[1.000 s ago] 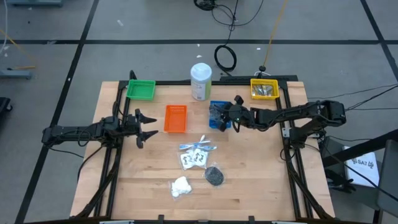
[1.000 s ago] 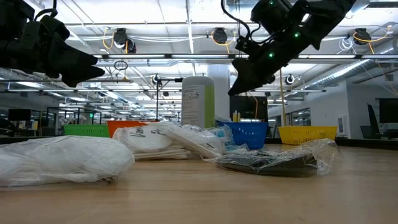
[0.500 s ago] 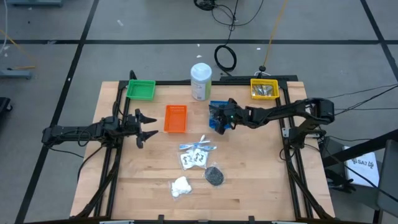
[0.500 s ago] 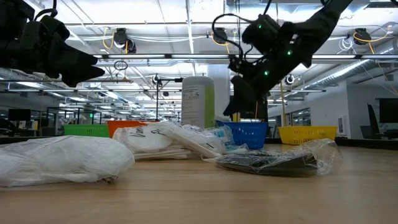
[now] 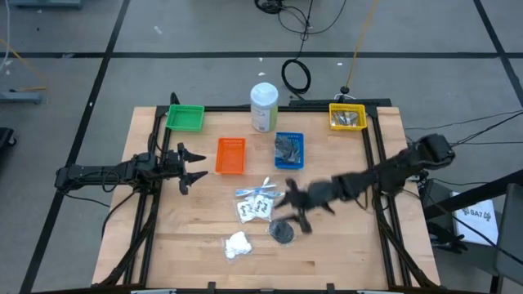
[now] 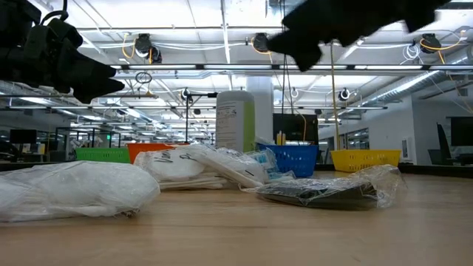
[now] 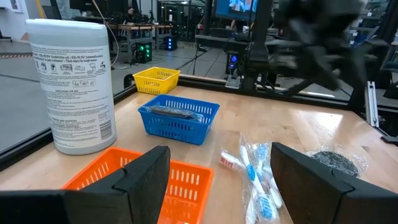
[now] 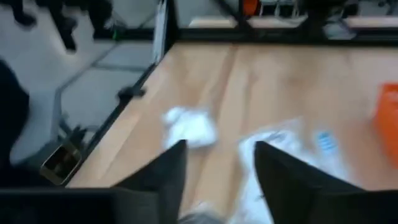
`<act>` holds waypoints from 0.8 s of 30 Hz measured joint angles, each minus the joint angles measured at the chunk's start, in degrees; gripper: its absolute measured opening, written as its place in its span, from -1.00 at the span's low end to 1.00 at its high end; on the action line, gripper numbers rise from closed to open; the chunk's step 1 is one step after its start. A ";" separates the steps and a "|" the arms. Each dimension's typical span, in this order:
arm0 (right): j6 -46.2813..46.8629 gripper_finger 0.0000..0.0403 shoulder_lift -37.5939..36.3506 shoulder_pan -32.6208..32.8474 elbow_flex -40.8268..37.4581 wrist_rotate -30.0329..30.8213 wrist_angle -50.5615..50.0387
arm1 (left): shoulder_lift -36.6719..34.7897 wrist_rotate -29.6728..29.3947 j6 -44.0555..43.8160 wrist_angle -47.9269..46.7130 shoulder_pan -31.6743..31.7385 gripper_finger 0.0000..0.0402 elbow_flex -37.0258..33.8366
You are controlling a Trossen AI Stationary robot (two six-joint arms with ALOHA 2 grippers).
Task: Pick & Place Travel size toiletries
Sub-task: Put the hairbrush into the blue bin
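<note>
On the table's middle lie a clear sachet with toothbrushes (image 5: 260,192), a white sachet (image 5: 254,209), a dark grey puff (image 5: 282,231) and a white fluffy wad (image 5: 237,245). Another dark puff (image 5: 288,149) lies inside the blue tray (image 5: 289,136). My right gripper (image 5: 296,211) hovers blurred above the table, just right of the sachets and over the dark puff on the table. Its wrist view shows the fingers open (image 8: 214,165) with the wad (image 8: 189,127) beyond them. At the table's left side my left gripper (image 5: 196,166) stands open and holds nothing.
A tall white bottle (image 5: 263,106) stands at the far edge. A green tray (image 5: 185,118) sits at the far left, a yellow tray (image 5: 347,117) at the far right, and an orange tray (image 5: 230,155) beside the blue one. Bare wood lies along the near edge.
My right gripper has swung fast from over the blue tray toward the table's near edge, tipping up from pointing steeply down. It now hovers by the sachets and the loose puff. A dark puff stays behind in the blue tray.
</note>
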 joint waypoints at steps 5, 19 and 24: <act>2.98 0.29 2.39 11.05 -0.14 18.49 -15.00 | 0.00 0.02 0.01 0.00 -0.02 0.36 0.00; 3.15 0.25 9.31 17.78 -0.08 19.70 -19.68 | -0.02 0.00 0.00 -0.01 -0.02 0.36 0.01; 0.93 0.25 11.44 17.71 -0.08 16.38 -15.62 | 0.00 0.01 0.01 0.00 -0.01 0.36 0.01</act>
